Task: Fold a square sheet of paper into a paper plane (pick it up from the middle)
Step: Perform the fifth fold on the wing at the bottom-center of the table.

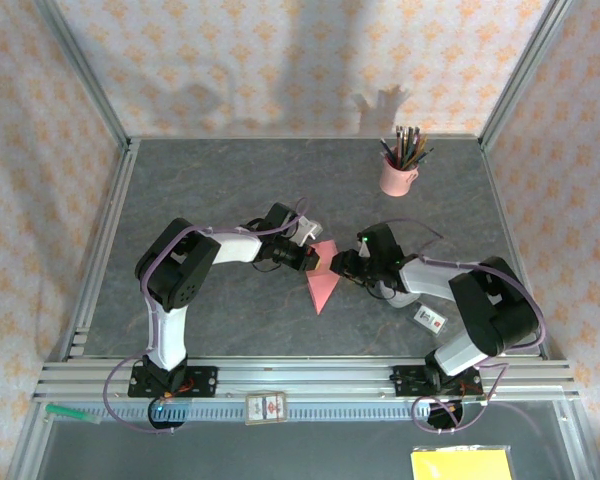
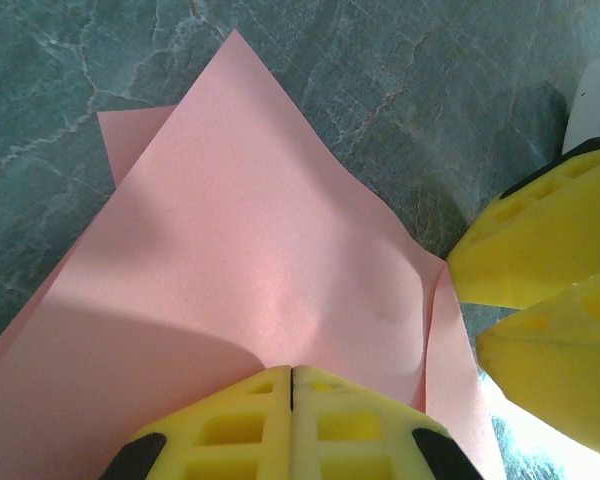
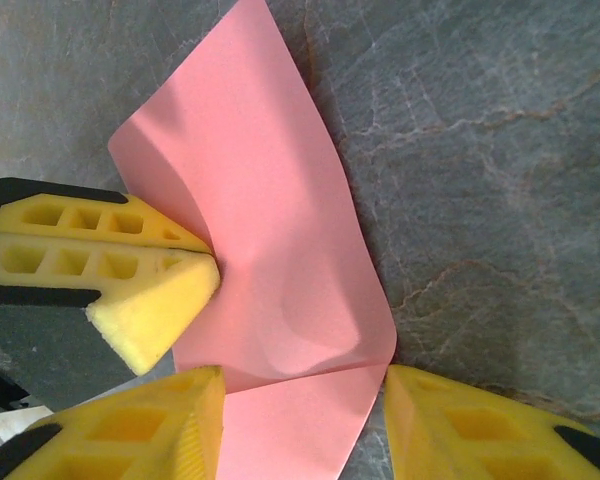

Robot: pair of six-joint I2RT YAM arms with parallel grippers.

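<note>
Seeing yellow pad (image 1: 462, 464) lying nearest, at near right below the rail (image 1: 310, 378). Also seeing small white card (image 1: 265, 408) sitting on that rail, mid-width.

Finding the square sheet of paper (image 1: 323, 278) lying mid-table between the two grippers, already creased into a rough triangle, point aiming near. Resting mostly on the dark stone-look table (image 1: 230, 190), one flap lifting and bulging off the surface in both wrist views. Spotting a second layer peeking out at the far-left edge in the left wrist view.

Reading left gripper (image 2: 292, 372) as fully closed, fingers meeting with no gap, tips bearing on the raised flap at the sheet's left edge. Not managing to tell nipping from mere pushing there.

Reading right gripper (image 3: 302, 378) as partly open, jaws standing apart and straddling the sheet's right edge, crease line running across between them. Clamping nothing. Fingertips sitting just beside the paper edges, contact not resolvable.

Seeing both grippers facing each other across the sheet, close together, right fingers showing just beside the paper's right edge in the left wrist view.

Noting pink cup (image 1: 398, 177) holding pencils (image 1: 408, 145), standing upright at far right, well apart from the sheet. Noting small white tag (image 1: 430, 319) lying near-right of the sheet.
</note>
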